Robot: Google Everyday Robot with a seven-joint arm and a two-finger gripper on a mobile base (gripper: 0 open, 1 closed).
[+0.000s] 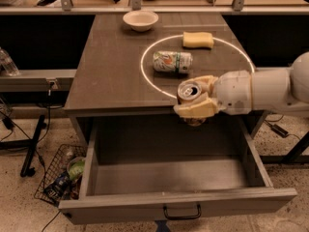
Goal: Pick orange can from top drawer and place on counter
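Note:
My gripper [197, 96] comes in from the right on a white arm and is shut on the orange can [189, 92], which stands upright with its silver top showing. The can hangs over the counter's [111, 71] front edge, above the back of the open top drawer [169, 178]. The drawer is pulled out, with a black handle [181, 211] on its front panel, and its floor shows nothing inside. The glowing white circle [145, 57] lies on the counter just behind the can.
A white-and-green can [172, 62] lies on its side inside the circle. A yellow sponge [198, 39] sits at the circle's far edge. A white bowl [140, 20] stands at the counter's back. A wire basket with rubbish [63, 175] sits on the floor at the left.

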